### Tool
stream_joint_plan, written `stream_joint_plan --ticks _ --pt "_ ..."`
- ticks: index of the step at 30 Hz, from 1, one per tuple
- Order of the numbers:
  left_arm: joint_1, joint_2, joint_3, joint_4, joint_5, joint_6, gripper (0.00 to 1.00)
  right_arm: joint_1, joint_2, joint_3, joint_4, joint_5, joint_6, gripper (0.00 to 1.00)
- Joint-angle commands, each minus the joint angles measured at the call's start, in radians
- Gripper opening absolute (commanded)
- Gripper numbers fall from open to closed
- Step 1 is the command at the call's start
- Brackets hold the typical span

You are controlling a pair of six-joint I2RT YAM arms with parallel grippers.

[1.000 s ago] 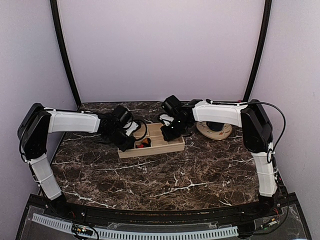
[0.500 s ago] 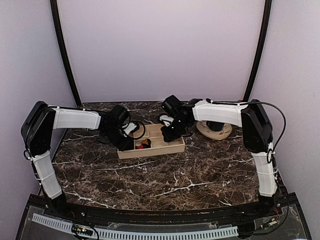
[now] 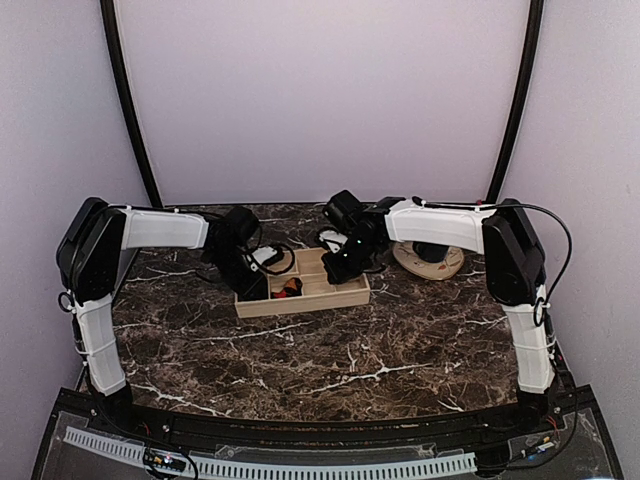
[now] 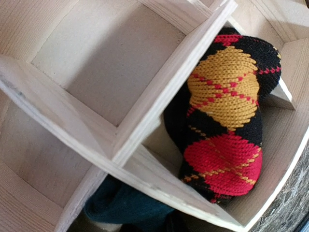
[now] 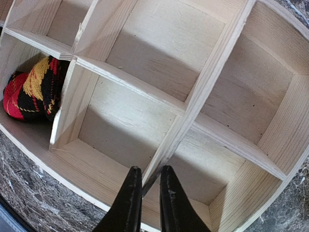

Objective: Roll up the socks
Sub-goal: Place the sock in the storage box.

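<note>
Two socks, one tray, two arms, listed for you from the left of the overhead view.

1. Left fingers: lowered over the 9 o'clock end of the wooden tray. Their own camera shows no fingertips and the overhead view is too dark there, so you cannot tell whether they are apart or together. Judged to be poised above the socks, to check or reach them.

2. Dark teal sock: only a fold shows, at 7 o'clock of the argyle sock, across a partition. You cannot tell whether it is rolled.

3. Argyle sock: bundled into a compact lump in a compartment along the tray's outer wall. The partitions likely keep the roll from unfurling.

4. Right fingers: nearly together, pinched on the thin long divider toward the tray's 2 o'clock side. Judged a steadying hold, so the tray does not slide on the marble surface.

5. Round wooden piece: at 3 o'clock of the tray, apart from it, with something dark on top.
</note>
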Motion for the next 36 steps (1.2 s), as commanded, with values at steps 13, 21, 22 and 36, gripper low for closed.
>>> stream_joint_plan --ticks 13,21,22,36 --pt "0.009 -0.012 -0.037 -0.133 0.023 -0.024 0.32 0.007 0.029 0.035 -0.043 -0.017 -0.006 0.17" --pt "0.008 -0.052 -0.035 -0.154 -0.013 -0.046 0.39 0.001 0.028 0.038 -0.034 -0.027 -0.007 0.19" --pt "0.009 -0.06 -0.034 -0.155 -0.016 -0.048 0.4 0.001 0.028 0.04 -0.032 -0.028 -0.007 0.19" --pt "0.008 -0.127 0.041 -0.173 -0.04 -0.07 0.43 -0.001 0.029 0.054 -0.029 -0.029 -0.006 0.2"
